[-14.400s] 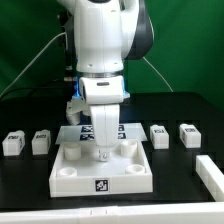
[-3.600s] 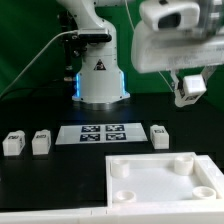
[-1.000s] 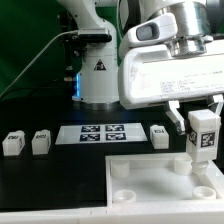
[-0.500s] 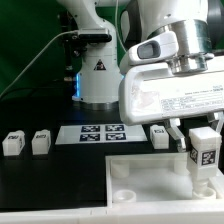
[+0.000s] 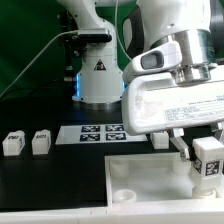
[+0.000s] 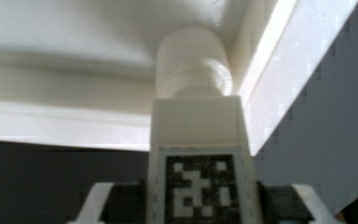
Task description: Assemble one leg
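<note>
My gripper (image 5: 206, 150) is shut on the leg (image 5: 209, 161), a small white block with a black-and-white tag facing the camera. I hold it upright at the exterior view's right, its lower end down at the near right corner of the large white square panel (image 5: 150, 172). In the wrist view the leg (image 6: 201, 120) runs out from between my fingers (image 6: 105, 203), and its rounded tip meets the panel's corner. Whether the tip sits in a socket is hidden.
Two more white legs (image 5: 14, 143) (image 5: 41, 141) stand at the exterior view's left, and another (image 5: 160, 141) is partly hidden behind my hand. The marker board (image 5: 92, 133) lies in front of the arm's base. An open round socket (image 5: 122, 172) shows at the panel's near left corner.
Over the earlier frames the leg was carried from high at the right down toward the panel. In the last second the gripper and leg sank lower and slightly right, to the panel's near right corner.
</note>
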You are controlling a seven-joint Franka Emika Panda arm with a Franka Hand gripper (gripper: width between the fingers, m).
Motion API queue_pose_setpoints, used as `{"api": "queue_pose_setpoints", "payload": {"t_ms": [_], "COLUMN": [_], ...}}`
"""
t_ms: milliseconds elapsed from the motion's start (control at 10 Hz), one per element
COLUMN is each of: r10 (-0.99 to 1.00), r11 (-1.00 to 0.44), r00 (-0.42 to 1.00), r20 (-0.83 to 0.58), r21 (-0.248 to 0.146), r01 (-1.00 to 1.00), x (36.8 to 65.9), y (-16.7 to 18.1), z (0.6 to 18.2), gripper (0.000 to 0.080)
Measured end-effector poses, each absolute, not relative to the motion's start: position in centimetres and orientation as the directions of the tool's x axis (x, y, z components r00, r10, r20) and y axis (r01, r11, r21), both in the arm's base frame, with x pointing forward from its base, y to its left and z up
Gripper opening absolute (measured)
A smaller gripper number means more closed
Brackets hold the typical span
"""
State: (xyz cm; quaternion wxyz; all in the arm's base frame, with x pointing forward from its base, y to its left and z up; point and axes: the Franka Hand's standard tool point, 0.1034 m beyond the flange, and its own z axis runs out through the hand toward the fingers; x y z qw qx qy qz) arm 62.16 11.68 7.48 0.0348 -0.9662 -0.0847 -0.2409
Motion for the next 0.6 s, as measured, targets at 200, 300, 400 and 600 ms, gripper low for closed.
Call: {"api": "queue_pose_setpoints", "payload": {"t_ms": [200,300,400,600], "r10": [0.143,0.132,0.136,0.145], "r11": [-0.983,-0.985,-0.984,-0.982], "r00": [0.853,0.836,0.821,0.815], "r20": [0.502,0.533,0.554,0.560], "r21": [-0.026,-0.027,-0.022,-0.016], "r01": [0.179,0.173,0.178,0.186], "x": [62.07,62.08,61.91,61.93], "y": [11.68,11.69,11.66,11.63], "z": [6.98,6.95,6.89,6.90], "gripper": [0.0292,0.0292,0.0292,0.0292]}}
